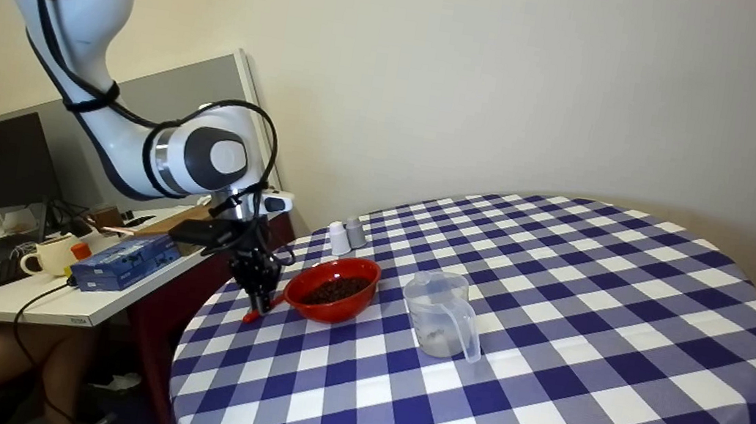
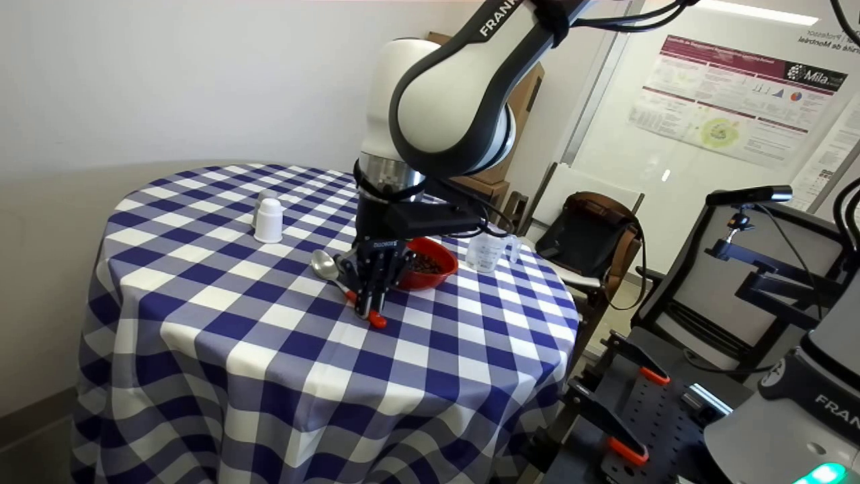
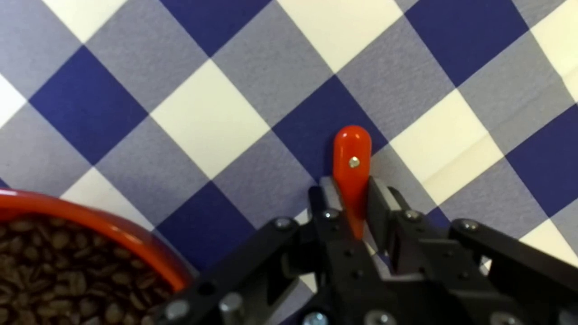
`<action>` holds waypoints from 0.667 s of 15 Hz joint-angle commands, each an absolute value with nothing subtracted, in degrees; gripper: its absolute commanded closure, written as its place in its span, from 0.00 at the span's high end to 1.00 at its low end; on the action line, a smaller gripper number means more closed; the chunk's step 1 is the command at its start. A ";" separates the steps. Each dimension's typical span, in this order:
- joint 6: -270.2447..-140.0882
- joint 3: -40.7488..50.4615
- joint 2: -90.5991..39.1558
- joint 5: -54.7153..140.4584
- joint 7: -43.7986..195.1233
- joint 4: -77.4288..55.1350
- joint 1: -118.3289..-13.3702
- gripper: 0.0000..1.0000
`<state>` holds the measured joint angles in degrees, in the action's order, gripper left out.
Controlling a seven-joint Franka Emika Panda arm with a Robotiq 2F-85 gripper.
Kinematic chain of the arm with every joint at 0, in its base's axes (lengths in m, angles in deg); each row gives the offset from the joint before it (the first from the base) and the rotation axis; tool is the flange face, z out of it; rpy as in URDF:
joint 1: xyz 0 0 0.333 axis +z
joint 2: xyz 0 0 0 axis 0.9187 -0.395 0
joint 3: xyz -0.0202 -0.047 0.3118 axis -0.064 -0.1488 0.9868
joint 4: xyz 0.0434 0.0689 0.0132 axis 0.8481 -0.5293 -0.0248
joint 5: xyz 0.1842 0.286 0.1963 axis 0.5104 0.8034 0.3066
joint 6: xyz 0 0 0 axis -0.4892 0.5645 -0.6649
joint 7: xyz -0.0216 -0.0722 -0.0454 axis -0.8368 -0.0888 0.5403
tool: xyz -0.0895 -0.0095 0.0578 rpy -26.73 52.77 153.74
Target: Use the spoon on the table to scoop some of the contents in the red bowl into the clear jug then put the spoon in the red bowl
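Note:
The spoon has a red handle (image 3: 352,146) and a silver head (image 2: 324,264). It lies on the checked-cloth table (image 2: 282,349) beside the red bowl. My gripper (image 3: 352,185) points down with its two pads against both sides of the handle, near its end; it also shows in both exterior views (image 1: 259,305) (image 2: 371,310). The red bowl (image 1: 343,311) holds dark brown beans and stands close beside the gripper; its rim shows in the wrist view (image 3: 122,232). The clear jug (image 1: 431,308) stands upright beyond the bowl and also shows in an exterior view (image 2: 485,252).
A white shaker (image 2: 269,222) and a grey shaker (image 1: 355,232) stand near the bowl. A desk with a blue box (image 1: 127,262), a mug (image 1: 52,255) and a monitor adjoins the table. A person sits there. A wall runs behind the table.

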<state>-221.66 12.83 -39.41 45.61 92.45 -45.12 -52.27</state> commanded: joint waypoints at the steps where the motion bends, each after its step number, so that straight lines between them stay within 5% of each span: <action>1: -220.93 14.05 -38.42 47.70 89.23 -45.14 -53.50 0.10; 10: -218.61 24.97 -29.25 63.76 73.13 -46.98 -63.65 0.11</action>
